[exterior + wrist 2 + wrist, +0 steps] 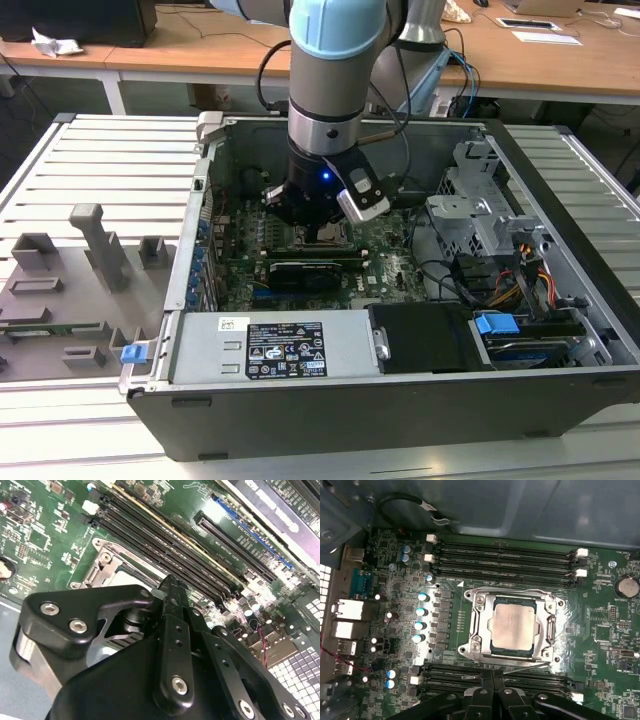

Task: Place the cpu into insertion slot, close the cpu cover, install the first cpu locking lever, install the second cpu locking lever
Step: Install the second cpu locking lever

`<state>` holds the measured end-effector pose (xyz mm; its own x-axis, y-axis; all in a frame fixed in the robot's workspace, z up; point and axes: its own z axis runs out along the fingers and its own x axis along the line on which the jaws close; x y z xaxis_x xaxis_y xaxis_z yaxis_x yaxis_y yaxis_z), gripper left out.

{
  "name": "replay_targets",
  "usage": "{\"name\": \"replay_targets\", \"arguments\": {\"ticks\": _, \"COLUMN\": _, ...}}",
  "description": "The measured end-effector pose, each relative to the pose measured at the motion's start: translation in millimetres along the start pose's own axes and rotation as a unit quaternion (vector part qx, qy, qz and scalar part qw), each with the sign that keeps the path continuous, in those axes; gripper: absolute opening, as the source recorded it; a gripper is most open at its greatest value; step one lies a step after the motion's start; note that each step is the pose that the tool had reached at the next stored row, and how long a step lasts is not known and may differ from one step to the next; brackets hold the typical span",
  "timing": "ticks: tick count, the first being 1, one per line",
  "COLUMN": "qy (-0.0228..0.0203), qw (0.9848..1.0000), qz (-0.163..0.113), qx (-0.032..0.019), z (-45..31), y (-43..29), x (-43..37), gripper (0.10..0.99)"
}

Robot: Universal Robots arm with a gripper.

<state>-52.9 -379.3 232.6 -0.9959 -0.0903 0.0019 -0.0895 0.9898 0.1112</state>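
Observation:
In the first wrist view the cpu [512, 625], a silvery-grey square chip, lies flat in the insertion slot [538, 630], whose dark rim shows around it. The cpu cover [478, 611], a metal frame with a square window, lies down over the chip's edges. A thin wire locking lever [525, 665] runs along the socket side nearest my gripper [493, 676]. The black fingers are pressed together, tips over that lever's middle, and I see nothing between them. In the second wrist view the gripper [170, 586] hangs beside the socket corner [106, 560]. The exterior view shows the gripper [314, 230] low inside the case.
Long black memory slots [502, 560] flank the socket on two sides. Blue-topped capacitors [421, 611] stand close beside it. The open computer case [190, 300] walls in the board, with a long black card [310, 270] just in front, a drive cage [480, 210] and loose cables at the exterior view's right.

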Motion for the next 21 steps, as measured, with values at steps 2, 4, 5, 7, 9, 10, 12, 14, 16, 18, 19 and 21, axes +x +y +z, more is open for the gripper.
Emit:
{"name": "replay_targets", "arguments": {"ticks": 2, "qy": -0.0002, "qw": 1.0000, "qz": 0.000, "qx": -0.0020, "z": 1.2, "y": 0.0, "x": 1.5, "gripper": 0.106}}
{"name": "replay_targets", "arguments": {"ticks": 4, "qy": -0.0004, "qw": 1.0000, "qz": 0.000, "qx": -0.0044, "z": 3.3, "y": -0.2, "x": 2.3, "gripper": 0.106}}
{"name": "replay_targets", "arguments": {"ticks": 5, "qy": -0.0005, "qw": 1.0000, "qz": 0.000, "qx": -0.0055, "z": 4.4, "y": -0.3, "x": 2.4, "gripper": 0.106}}
{"name": "replay_targets", "arguments": {"ticks": 7, "qy": -0.0007, "qw": 1.0000, "qz": 0.000, "qx": -0.0081, "z": 6.7, "y": -0.6, "x": 2.8, "gripper": 0.106}}
{"name": "replay_targets", "arguments": {"ticks": 9, "qy": -0.0016, "qw": 0.9998, "qz": 0.000, "qx": -0.0184, "z": 9.9, "y": -2.7, "x": 3.3, "gripper": 0.106}}
{"name": "replay_targets", "arguments": {"ticks": 10, "qy": -0.0021, "qw": 0.9997, "qz": 0.000, "qx": -0.0234, "z": 10.2, "y": -3.7, "x": 3.5, "gripper": 0.106}}
{"name": "replay_targets", "arguments": {"ticks": 12, "qy": -0.0032, "qw": 0.9994, "qz": 0.000, "qx": -0.0355, "z": 10.2, "y": -7.3, "x": 4.8, "gripper": 0.106}}
{"name": "replay_targets", "arguments": {"ticks": 14, "qy": -0.0044, "qw": 0.9988, "qz": -0.001, "qx": -0.0485, "z": 10.0, "y": -11.2, "x": 7.0, "gripper": 0.106}}
{"name": "replay_targets", "arguments": {"ticks": 16, "qy": -0.0051, "qw": 0.9984, "qz": -0.001, "qx": -0.0568, "z": 9.8, "y": -13.8, "x": 9.4, "gripper": 0.106}}
{"name": "replay_targets", "arguments": {"ticks": 18, "qy": -0.0056, "qw": 0.9980, "qz": -0.001, "qx": -0.0634, "z": 9.6, "y": -16.4, "x": 11.8, "gripper": 0.106}}
{"name": "replay_targets", "arguments": {"ticks": 19, "qy": -0.0060, "qw": 0.9977, "qz": -0.001, "qx": -0.0669, "z": 9.6, "y": -18.3, "x": 13.4, "gripper": 0.106}}
{"name": "replay_targets", "arguments": {"ticks": 21, "qy": -0.0065, "qw": 0.9974, "qz": -0.001, "qx": -0.0721, "z": 9.6, "y": -20.9, "x": 15.8, "gripper": 0.106}}
